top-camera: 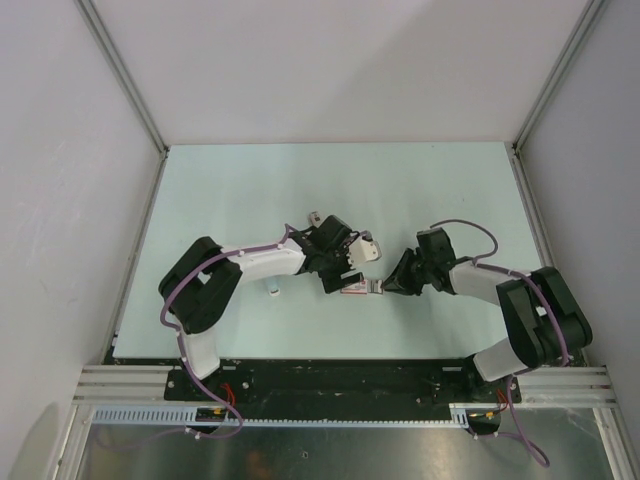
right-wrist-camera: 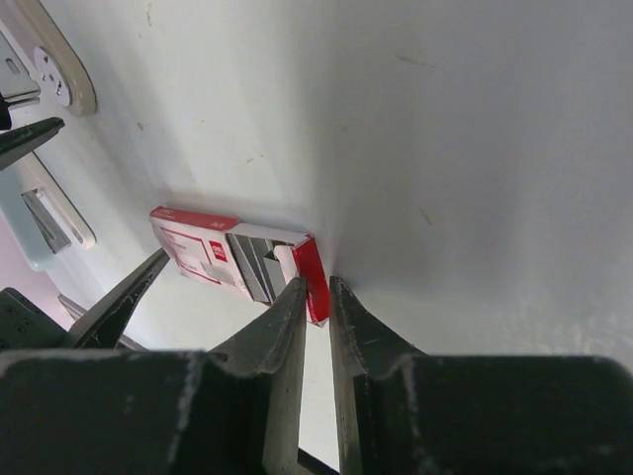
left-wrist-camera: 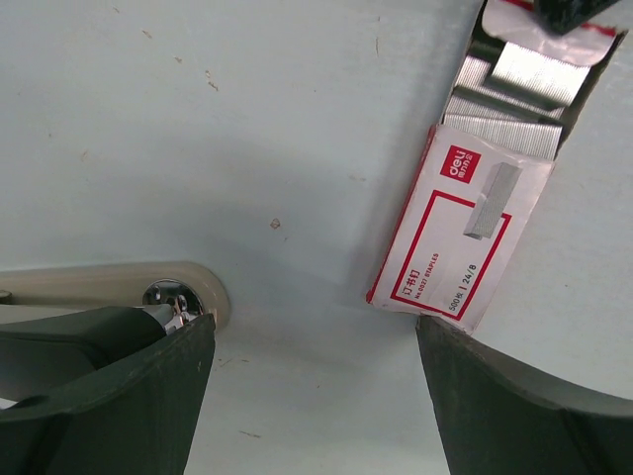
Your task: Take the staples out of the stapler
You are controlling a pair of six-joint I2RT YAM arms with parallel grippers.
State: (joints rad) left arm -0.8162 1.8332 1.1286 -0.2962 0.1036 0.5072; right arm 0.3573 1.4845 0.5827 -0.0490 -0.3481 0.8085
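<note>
Arms (top-camera: pixel 260 262) (top-camera: pixel 480 272) bend in low over the worktop (top-camera: pixel 250 190). Right claw (right-wrist-camera: pixel 316 287) pinches the flap of the red box (right-wrist-camera: pixel 198 252). Left claw (left-wrist-camera: pixel 315 322) is wide open by the stapler (left-wrist-camera: pixel 119 282).

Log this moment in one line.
left gripper open | right gripper shut on staple box flap | stapler beside left gripper, not held

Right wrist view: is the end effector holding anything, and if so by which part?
The right end effector pinches the staple box by the red end flap at its opened end.
</note>
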